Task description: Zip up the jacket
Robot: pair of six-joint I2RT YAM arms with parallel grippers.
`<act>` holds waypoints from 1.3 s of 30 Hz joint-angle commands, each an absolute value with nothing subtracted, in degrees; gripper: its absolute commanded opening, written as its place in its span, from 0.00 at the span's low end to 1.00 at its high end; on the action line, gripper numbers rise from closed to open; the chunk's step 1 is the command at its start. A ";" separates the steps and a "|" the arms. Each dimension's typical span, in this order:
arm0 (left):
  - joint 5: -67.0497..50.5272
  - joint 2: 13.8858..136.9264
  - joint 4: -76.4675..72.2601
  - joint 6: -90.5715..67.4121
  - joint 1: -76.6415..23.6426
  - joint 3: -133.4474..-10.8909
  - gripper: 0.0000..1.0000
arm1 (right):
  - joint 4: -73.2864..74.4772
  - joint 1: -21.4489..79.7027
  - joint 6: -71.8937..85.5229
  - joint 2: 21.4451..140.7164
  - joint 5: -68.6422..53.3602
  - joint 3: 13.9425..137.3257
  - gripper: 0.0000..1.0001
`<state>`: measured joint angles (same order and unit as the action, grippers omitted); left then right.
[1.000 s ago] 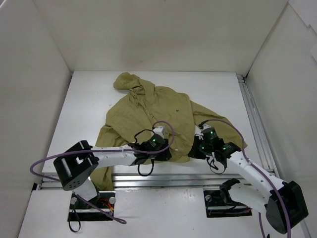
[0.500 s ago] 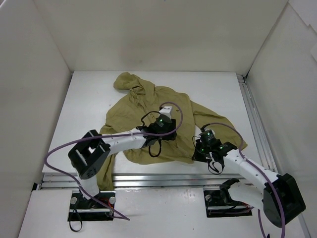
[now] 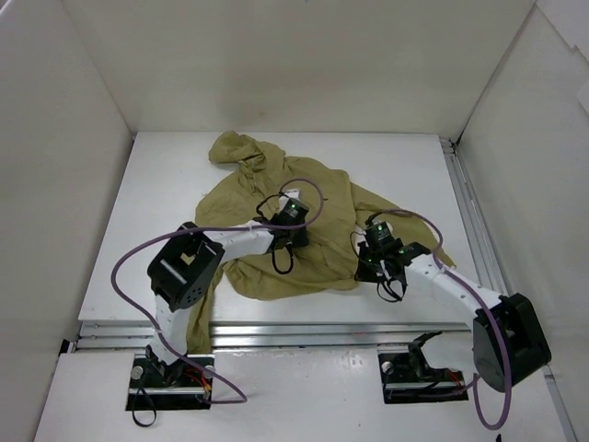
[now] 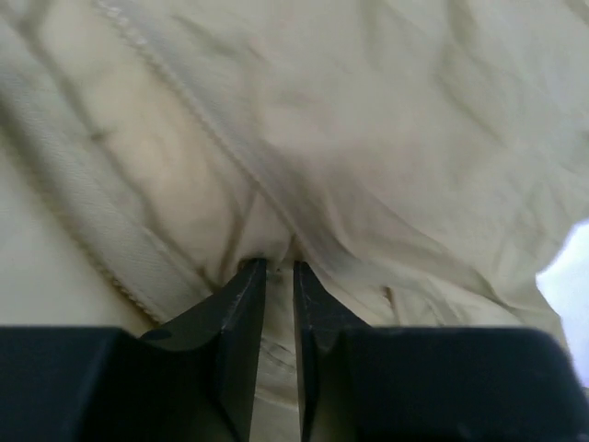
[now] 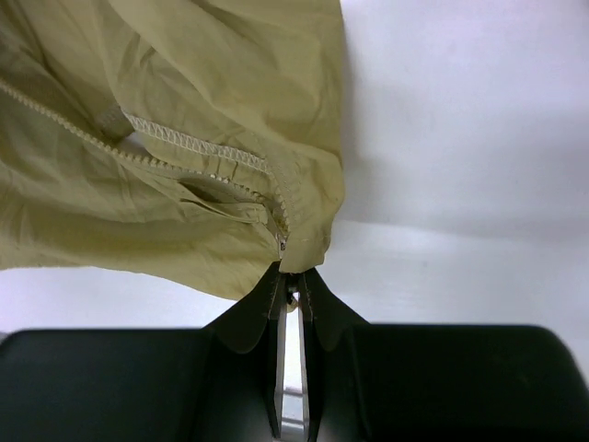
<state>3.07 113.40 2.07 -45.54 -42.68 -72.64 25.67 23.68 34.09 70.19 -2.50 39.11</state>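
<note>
Jacket [image 3: 317,198] lies lengthwise, hood [image 3: 235,149] farthest.

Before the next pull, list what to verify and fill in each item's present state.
1. Right end effector clamped on the jacket at its lower corner beside the zipper: ok.
2. Left end effector pinching fabric on the front seam: ok.
3. Left end effector holding the slider: cannot tell, none visible.
4. Fabric between the two grips flat: not ok, wrinkled.
5. Hood clear of both arms: ok.
</note>
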 commanded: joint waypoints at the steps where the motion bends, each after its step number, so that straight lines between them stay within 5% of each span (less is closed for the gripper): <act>1: 6.58 108.47 6.59 -49.13 -39.12 -70.60 0.15 | 23.82 22.85 29.10 74.16 1.39 45.51 0.00; 14: 7.29 94.05 3.26 -53.96 -24.97 -51.34 0.12 | 11.70 18.90 6.26 93.42 -7.28 66.18 0.00; 18: 7.29 88.79 0.44 -53.71 -24.96 -47.03 0.20 | 9.41 18.72 5.54 94.05 -15.18 66.98 0.00; 26: 12.21 77.70 -1.67 -50.63 -36.01 -46.58 0.38 | 7.65 18.28 6.59 82.80 -26.35 57.49 0.00; 39: 13.80 89.55 -14.85 -51.15 -46.93 -44.91 0.40 | 3.16 17.31 10.19 74.97 -42.71 49.84 0.00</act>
